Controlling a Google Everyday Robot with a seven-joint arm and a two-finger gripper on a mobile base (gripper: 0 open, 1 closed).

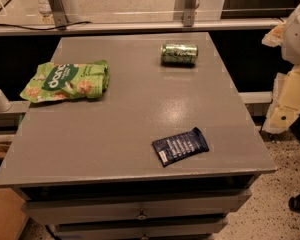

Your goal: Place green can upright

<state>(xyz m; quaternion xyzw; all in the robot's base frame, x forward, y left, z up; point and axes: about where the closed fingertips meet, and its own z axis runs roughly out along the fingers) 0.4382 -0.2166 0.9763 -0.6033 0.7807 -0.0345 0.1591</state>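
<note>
The green can (179, 54) lies on its side near the table's (115, 134) far right corner, its long axis running across the table. My gripper (290, 101) hangs beyond the table's right edge; I cannot tell its state.

Dim scene, soft glare on table (185, 101); gripper (286, 109) at right edge.

Table (115, 129): uniform matt grey top, drawer fronts the same grey.
Can (179, 54): green body, fine pale markings all over, silvery end.
Bag (65, 81): bright green, darker green panel with white lettering, tan snack pictures.
Packet (180, 146): dark navy, with a row of white stripes and a small white patch at one end.
Floor (270, 204): pale, with black speckles.
Gripper (282, 115): at the right edge, off the table, cream-yellow below a white arm shell.
</note>
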